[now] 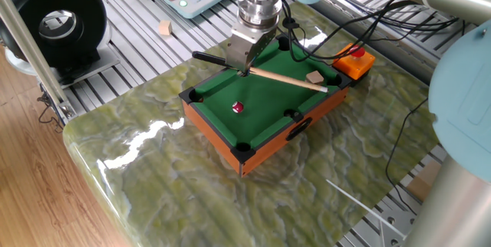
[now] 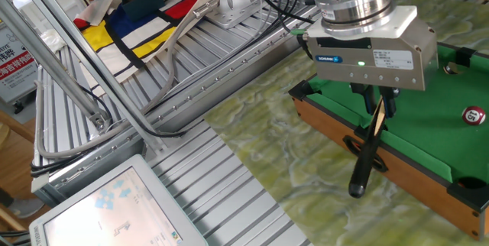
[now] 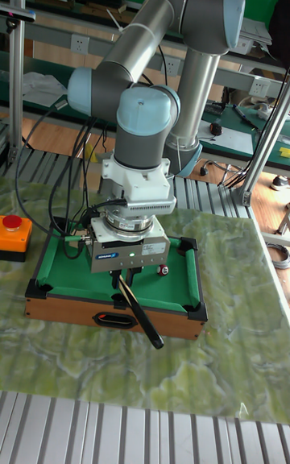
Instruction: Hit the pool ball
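Pool ball (image 1: 238,107) lies on green felt of mini pool table (image 1: 201,112), near middle, apart from fingers (image 2: 365,92) toward near long rail. Gripper (image 1: 245,68) closed on cue stick (image 1: 284,80); dark butt end overhangs far rail. Tan wooden cube (image 1: 314,78) sits on felt beside cue tip. Felt around ball free; marbled tabletop (image 1: 161,170) open in front.
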`<state>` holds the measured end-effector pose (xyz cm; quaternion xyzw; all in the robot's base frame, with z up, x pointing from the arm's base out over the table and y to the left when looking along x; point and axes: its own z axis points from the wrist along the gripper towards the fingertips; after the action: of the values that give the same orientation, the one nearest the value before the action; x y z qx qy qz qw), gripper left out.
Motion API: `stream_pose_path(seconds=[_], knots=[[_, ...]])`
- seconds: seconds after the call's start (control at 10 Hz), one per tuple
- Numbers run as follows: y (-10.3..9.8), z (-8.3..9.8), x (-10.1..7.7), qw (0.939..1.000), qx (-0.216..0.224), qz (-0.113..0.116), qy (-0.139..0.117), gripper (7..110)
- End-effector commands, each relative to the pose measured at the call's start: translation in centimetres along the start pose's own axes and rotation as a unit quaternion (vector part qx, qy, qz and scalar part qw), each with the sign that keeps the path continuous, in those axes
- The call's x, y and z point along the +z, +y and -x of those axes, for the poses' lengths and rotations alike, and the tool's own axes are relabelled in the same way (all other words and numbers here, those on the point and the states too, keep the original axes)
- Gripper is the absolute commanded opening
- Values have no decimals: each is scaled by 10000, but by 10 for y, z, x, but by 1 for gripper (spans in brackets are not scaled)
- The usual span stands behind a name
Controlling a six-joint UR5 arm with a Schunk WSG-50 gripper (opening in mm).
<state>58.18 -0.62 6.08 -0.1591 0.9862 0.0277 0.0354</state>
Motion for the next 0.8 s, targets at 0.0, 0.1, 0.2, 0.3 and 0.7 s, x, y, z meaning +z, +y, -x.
stream_pose_path(seconds=[0.0, 0.1, 0.2, 0.3, 0.7], knots=[[4, 0, -1, 9999, 135, 74, -2, 22], [3, -2, -1, 9998, 195, 51, 53, 22], [1, -4, -1, 9997, 230, 6, 91, 7], [-1, -5, -1, 9997, 236, -28, 109, 7], [3, -4, -1, 9996, 284, 3, 83, 7]])
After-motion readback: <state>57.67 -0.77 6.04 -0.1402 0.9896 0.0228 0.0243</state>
